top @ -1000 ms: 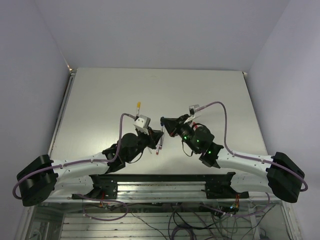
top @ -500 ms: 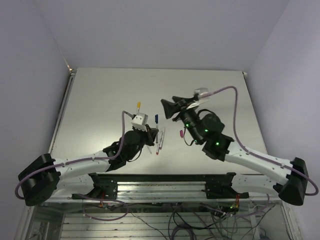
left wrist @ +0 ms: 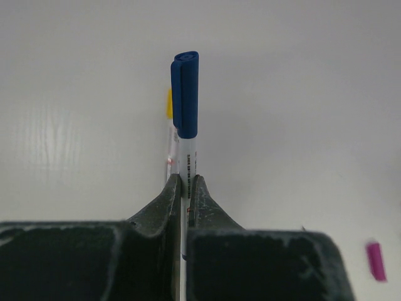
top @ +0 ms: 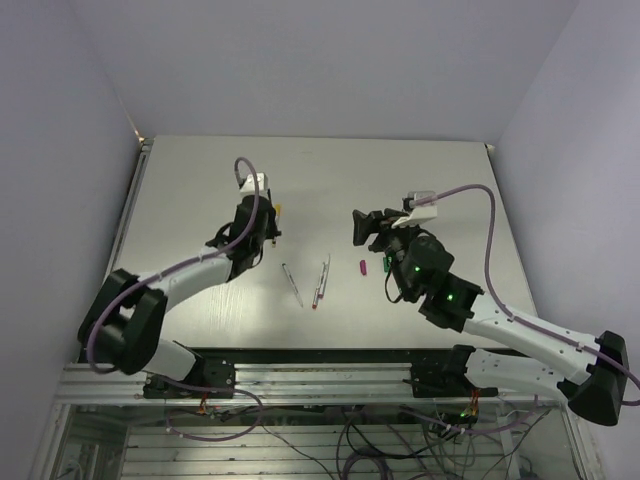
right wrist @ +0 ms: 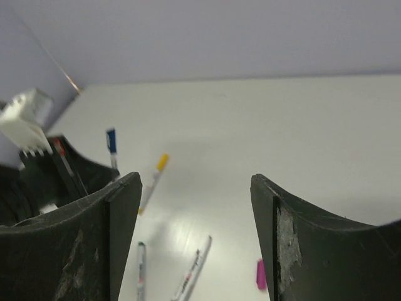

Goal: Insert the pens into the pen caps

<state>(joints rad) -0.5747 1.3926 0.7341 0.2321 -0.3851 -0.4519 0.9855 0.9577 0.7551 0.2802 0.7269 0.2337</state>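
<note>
My left gripper (left wrist: 186,179) is shut on a white pen whose far end wears the blue cap (left wrist: 185,94); in the top view this gripper (top: 266,238) hangs at the table's left middle. Just behind it on the table lies a pen with a yellow cap (left wrist: 169,103). My right gripper (right wrist: 195,182) is open and holds nothing; in the top view it (top: 358,225) hovers right of centre. A loose magenta cap (top: 362,267) lies below it. Uncapped pens lie near the front: one green-tipped (top: 292,285), and a close pair (top: 320,282).
A small green thing (top: 386,262) shows beside the magenta cap, under the right arm. The table's raised left rim (top: 128,215) runs close to the left arm. Purple cables loop off both wrists.
The right gripper has opened and pulled back to the right. The left arm has swung left and farther back, carrying the blue-capped pen towards the yellow-capped one.
</note>
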